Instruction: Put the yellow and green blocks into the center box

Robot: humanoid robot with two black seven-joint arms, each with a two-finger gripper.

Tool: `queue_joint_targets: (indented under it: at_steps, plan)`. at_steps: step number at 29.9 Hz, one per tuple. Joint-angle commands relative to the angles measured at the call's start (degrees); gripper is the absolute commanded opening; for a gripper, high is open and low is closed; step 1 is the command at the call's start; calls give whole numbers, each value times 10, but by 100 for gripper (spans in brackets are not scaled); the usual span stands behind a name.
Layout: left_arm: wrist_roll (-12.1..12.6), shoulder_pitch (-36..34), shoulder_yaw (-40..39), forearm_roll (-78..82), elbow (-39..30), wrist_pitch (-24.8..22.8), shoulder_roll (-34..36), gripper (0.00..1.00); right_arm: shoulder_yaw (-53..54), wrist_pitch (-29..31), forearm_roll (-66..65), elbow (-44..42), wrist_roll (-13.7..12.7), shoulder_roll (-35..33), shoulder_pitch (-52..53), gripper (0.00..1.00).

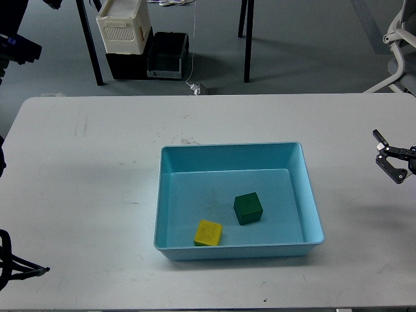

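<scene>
— On a white table (97, 169), seen from the robot's head: what sits at the center?
— Light blue tray (311, 195), shallow, sloped walls, rounded corners, resting flat near the table's front half.

— And inside the tray?
— Two small cubes on the tray floor. Green block (248, 208) near the middle; yellow block (208, 233) toward the front wall, left of the green one and nearer the viewer. Close together, apparently not touching, both resting flat.

— Right arm?
— Right gripper (389, 156) at the table's right edge, well apart from the tray. Fingers spread, holding nothing.

— Left arm?
— Only dark parts at the left edge of the view, low and high. Left gripper (26, 270) seen as a thin dark tip near the lower left corner, over the table's front edge; fingers too small and dark to separate, so spread or closed cannot be told.

— Beyond the table?
— Grey floor, a white slotted crate (123, 26) stacked on a black bin (168, 55), dark table legs (247, 39), and a white chair base (396, 45) at upper right.
</scene>
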Motion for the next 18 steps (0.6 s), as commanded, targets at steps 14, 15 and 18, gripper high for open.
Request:
queue_joint_targets:
  at_steps: [14, 15, 18]
  plan:
    - [0, 361, -12, -7, -188, 0, -107, 100, 60, 0, 54, 84, 64, 36, -131, 100]
    - [0, 378, -7, -9, -194, 0, -107, 100, 61, 0, 62, 100, 66, 45, -150, 100]
    - [0, 418, 7, -20, -203, 0, -107, 100, 62, 0, 92, 133, 66, 64, -192, 100]
